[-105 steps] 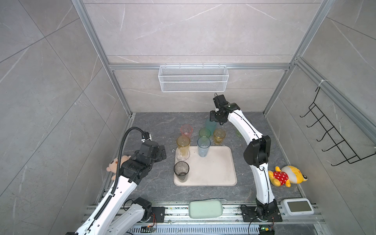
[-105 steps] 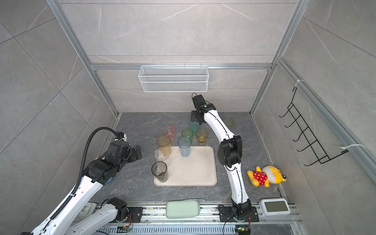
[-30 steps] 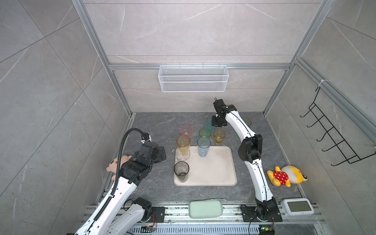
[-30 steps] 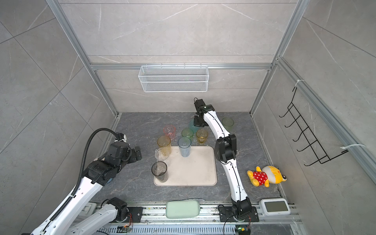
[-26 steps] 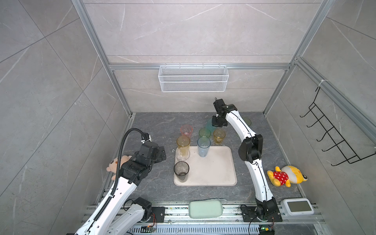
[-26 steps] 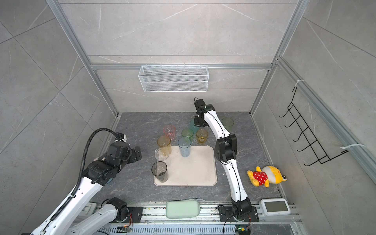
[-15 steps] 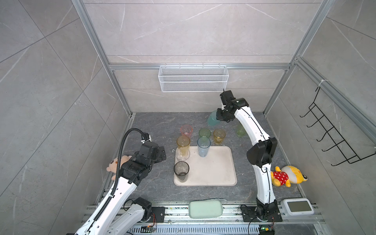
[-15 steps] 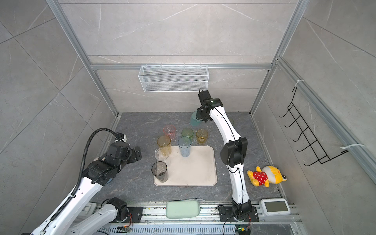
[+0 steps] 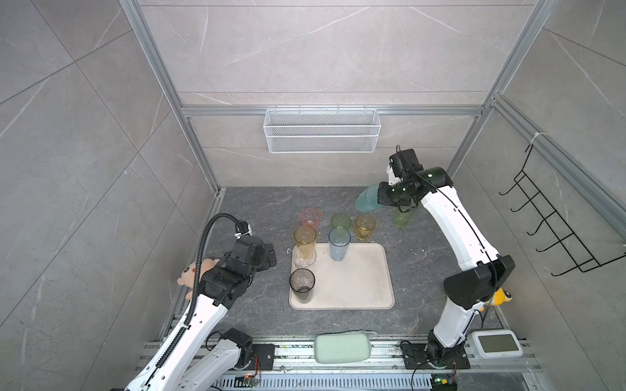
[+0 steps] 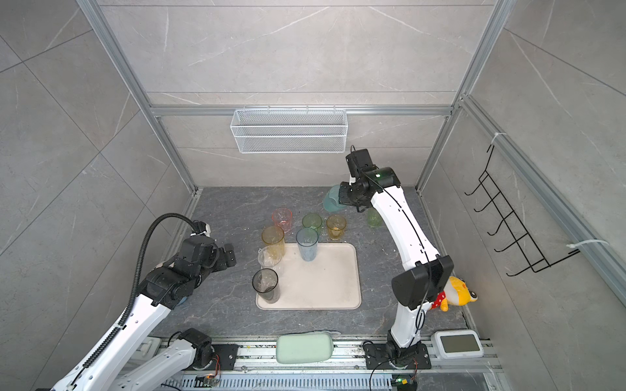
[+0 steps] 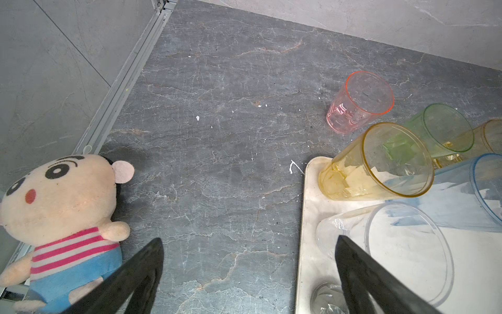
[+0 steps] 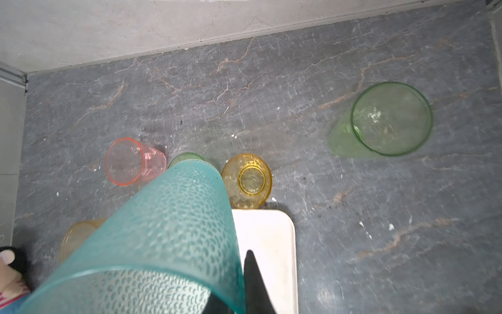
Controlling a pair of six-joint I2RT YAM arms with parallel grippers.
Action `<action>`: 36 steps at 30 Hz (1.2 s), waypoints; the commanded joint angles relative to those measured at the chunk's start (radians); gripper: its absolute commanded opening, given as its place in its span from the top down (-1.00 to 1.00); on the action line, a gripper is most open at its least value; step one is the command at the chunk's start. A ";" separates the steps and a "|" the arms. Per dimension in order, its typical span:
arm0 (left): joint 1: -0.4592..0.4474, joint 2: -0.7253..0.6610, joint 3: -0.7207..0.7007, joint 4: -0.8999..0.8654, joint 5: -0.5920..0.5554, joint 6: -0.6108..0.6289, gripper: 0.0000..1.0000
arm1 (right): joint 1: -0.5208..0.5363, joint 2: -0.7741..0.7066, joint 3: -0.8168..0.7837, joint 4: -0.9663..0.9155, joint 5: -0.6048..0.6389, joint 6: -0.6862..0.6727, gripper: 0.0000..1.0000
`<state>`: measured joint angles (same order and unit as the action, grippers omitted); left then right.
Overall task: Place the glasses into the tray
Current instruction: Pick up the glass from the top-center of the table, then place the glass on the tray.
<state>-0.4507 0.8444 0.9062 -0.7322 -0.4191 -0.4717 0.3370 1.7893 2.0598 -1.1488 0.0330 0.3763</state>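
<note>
The cream tray lies mid-floor. On its left and back edge stand a tall amber, a clear, a smoky grey and a pale blue glass. Behind it on the floor are a pink, a green and a short amber glass, with a light green one farther right. My right gripper is shut on the rim of a teal glass, held tilted in the air at the back right. The left gripper hovers open left of the tray.
A boy plush lies by the left wall and a yellow plush by the right arm's elbow. A wire basket hangs on the back wall, a black hook rack on the right wall. A green pad and a white device sit in front.
My right arm has lifted the teal glass out of the back cluster and swung it up and to the right. The left arm has not moved.
</note>
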 commanded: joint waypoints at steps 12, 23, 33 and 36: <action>0.003 -0.032 0.012 0.004 -0.028 -0.001 -0.97 | 0.055 -0.239 -0.172 -0.140 -0.084 -0.012 1.00; 0.003 -0.060 0.024 -0.021 -0.099 0.005 -0.97 | 0.231 -0.340 -0.332 -0.202 0.067 0.042 1.00; 0.003 -0.059 0.016 -0.023 -0.095 -0.001 -0.96 | 0.325 -0.397 -0.509 -0.158 0.072 0.094 1.00; 0.003 -0.056 0.013 -0.022 -0.093 -0.003 -0.96 | 0.344 -0.392 -0.543 -0.141 0.074 0.106 1.00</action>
<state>-0.4507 0.7940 0.9066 -0.7555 -0.4950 -0.4713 0.6647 1.4097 1.5398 -1.3243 0.0887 0.4503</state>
